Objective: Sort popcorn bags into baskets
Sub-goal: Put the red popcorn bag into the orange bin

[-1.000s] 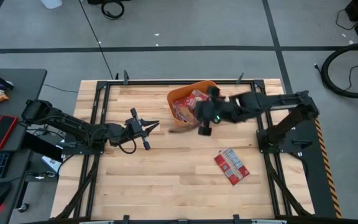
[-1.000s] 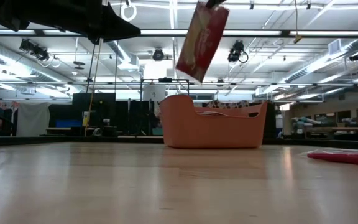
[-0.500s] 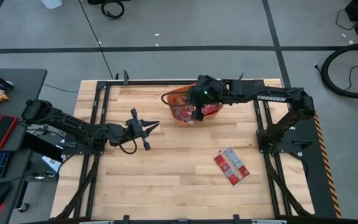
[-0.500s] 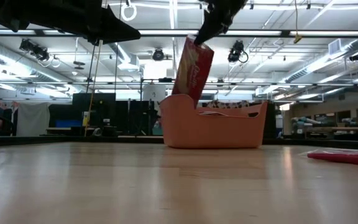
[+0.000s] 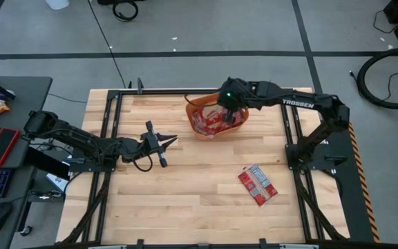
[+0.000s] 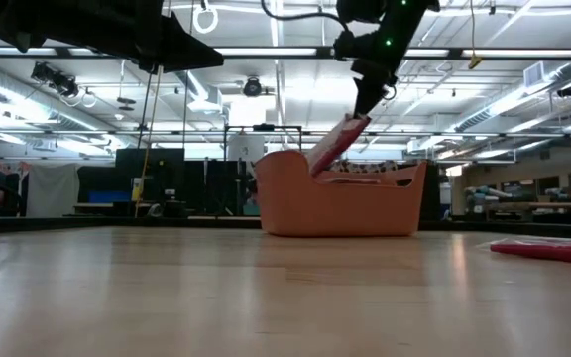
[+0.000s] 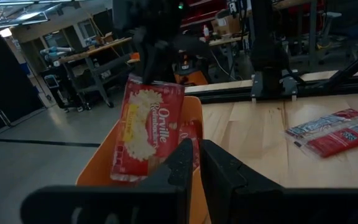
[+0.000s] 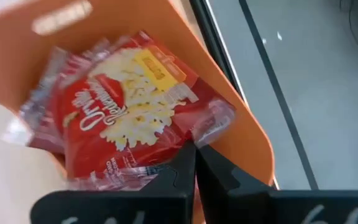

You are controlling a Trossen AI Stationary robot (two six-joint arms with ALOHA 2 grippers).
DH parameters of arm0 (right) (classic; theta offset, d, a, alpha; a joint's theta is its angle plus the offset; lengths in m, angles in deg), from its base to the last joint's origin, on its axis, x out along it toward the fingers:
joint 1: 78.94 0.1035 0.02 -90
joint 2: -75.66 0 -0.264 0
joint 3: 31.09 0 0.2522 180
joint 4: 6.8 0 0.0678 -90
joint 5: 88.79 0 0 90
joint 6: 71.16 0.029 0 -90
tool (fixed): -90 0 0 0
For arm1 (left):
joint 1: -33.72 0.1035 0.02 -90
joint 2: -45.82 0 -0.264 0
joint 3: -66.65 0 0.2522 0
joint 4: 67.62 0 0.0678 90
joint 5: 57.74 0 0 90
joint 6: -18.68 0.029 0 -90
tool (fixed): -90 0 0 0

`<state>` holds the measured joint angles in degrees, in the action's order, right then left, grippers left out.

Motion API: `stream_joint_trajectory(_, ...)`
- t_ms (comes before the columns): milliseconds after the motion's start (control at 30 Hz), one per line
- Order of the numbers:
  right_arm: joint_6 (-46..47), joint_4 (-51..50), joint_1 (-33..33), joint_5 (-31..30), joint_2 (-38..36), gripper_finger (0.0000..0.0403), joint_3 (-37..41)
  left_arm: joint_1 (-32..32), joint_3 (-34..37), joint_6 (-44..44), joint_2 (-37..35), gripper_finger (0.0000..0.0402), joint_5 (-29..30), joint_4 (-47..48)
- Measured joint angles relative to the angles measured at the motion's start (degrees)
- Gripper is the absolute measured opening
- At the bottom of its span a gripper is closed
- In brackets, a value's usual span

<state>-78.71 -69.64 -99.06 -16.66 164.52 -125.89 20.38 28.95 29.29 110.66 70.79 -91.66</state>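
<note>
My right gripper (image 5: 226, 114) is over the orange tub (image 5: 192, 107) at the table's far middle, shut on a large red popcorn packet (image 6: 333, 149) with a yellow-cream centre picture. The packet slants down into the tub (image 6: 345, 203), on top of other red packets (image 8: 42, 118) lying inside. The left wrist view shows this packet (image 7: 145, 127) hanging over the tub (image 7: 98, 162). One red packet with silver-white marks (image 5: 257, 184) lies flat on the table's near right. My left gripper (image 5: 171, 140) waits shut, left of the tub, high over the table. My right gripper holds the large packet by its top edge (image 7: 154, 84), pinched between the two fingers. The fingers come from above, pointing down and slanting. The packet hangs tilted below them, its lower end (image 6: 315, 167) down inside the tub behind the rim.
Bare wood lies between the tub and the near edge. The loose packet sits near the right arm's base. A black frame rail (image 5: 185, 90) runs along the far edge behind the tub. A desk with a keyboard and phone (image 5: 2, 145) stands left of the table.
My right gripper carried the packet from the near side of the tub toward the far edge, over the tub, then down. The packet, first hanging clear high above the rim, now leans tilted with its lower end inside the tub.
</note>
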Motion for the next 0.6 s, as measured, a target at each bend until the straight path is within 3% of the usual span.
stream_joint_trajectory(367,0.36,-3.38,-5.97,-0.02,0.00,0.0030,0.00,0.00,0.00,0.47,0.00,0.0034,0.02,-0.04)
stream_joint_trajectory(600,3.96,-8.44,-6.73,-0.06,0.00,0.0100,0.00,0.00,0.00,0.53,0.00,0.0034,0.01,-0.07)
